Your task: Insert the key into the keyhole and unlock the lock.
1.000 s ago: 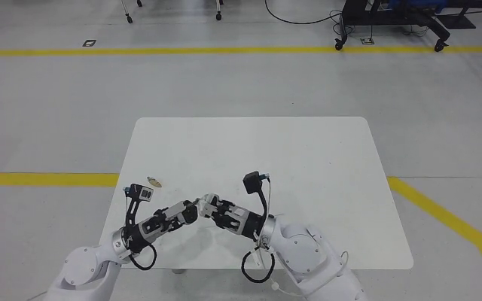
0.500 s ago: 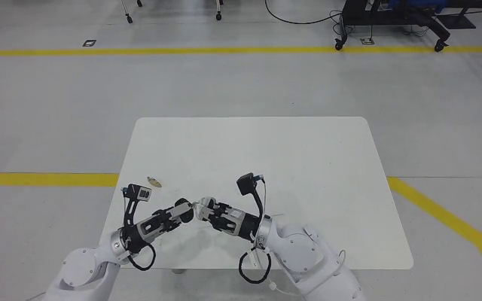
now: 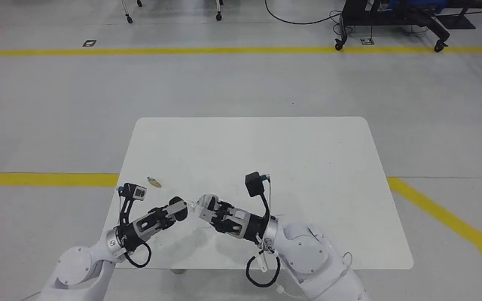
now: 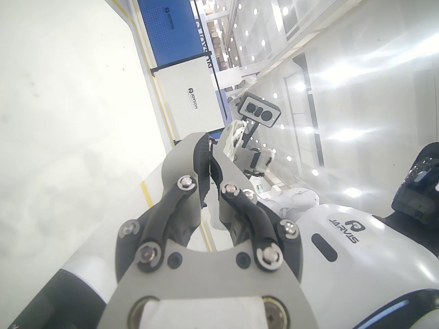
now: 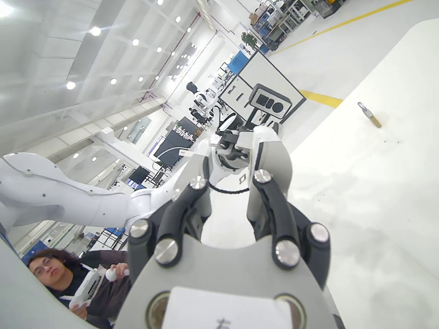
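At the near edge of the white counter (image 3: 301, 150) the two arms met tip to tip, the left coming in from the robot's left and the right from its right, both held well above the surface. The left pincer (image 4: 206, 152) was narrow, its dark ribbed pads (image 4: 200, 159) pressed flat together along their length; whether anything thin sat between them could not be made out. Just beyond its tips stood the right pincer (image 5: 236, 138), pointed back at it. The right pincer's pale fingers (image 5: 271, 159) stood apart with a plain gap between them, and nothing was seen in its grasp. A little farther out, on the robot's left side of the counter and near that edge, a small brass padlock (image 3: 154, 181) lay on its side on the bare surface, apart from both arms. From the right wrist view its darker shackle end pointed away from the arms. Beyond the far edge of the counter the pale floor carried a yellow line (image 3: 226, 51) running across, and past that, to the far right, stood a dark wheeled frame (image 3: 392, 22).
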`<state>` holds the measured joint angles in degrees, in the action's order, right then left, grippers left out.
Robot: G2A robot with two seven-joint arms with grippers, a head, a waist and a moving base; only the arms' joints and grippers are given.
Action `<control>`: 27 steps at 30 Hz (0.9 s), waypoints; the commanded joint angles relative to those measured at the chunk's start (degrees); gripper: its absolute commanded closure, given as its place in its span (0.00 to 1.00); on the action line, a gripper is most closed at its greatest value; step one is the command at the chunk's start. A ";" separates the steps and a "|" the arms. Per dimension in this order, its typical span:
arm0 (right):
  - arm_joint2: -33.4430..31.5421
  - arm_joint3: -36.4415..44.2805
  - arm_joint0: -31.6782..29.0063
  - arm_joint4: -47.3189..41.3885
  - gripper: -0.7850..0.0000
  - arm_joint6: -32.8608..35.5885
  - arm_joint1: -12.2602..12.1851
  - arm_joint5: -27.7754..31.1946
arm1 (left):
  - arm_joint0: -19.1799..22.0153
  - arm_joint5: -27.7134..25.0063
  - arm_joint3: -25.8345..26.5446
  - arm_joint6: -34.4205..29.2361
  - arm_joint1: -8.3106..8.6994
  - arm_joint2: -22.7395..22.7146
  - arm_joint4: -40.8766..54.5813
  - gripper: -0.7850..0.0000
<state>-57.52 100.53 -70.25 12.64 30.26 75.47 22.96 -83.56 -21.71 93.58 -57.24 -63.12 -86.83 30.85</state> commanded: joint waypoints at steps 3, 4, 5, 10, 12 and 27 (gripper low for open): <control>0.04 -0.02 0.01 0.06 0.00 0.03 0.01 -0.18 | 0.88 14.22 -1.95 -9.87 1.01 -1.03 2.59 1.00; 0.04 -0.02 0.01 0.06 0.00 0.03 0.01 -0.18 | 1.06 15.15 -2.09 -10.55 1.05 -1.20 3.66 1.00; 0.04 -0.02 0.01 0.06 0.00 0.03 0.01 -0.18 | 1.06 15.15 -2.09 -10.55 1.05 -1.20 3.66 1.00; 0.04 -0.02 0.01 0.06 0.00 0.03 0.01 -0.18 | 1.06 15.15 -2.09 -10.55 1.05 -1.20 3.66 1.00; 0.01 -0.60 -0.19 0.76 0.00 -0.16 -0.02 -1.83 | 0.68 13.83 -1.48 -7.73 1.06 -1.58 1.85 1.00; 1.78 -10.29 7.83 -18.11 0.67 20.96 0.35 -15.42 | -2.95 4.10 8.31 -0.01 1.69 -2.57 -13.18 1.00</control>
<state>-55.79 90.54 -62.72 -4.83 50.46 75.83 7.62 -86.57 -17.55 102.09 -57.13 -61.47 -89.46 17.61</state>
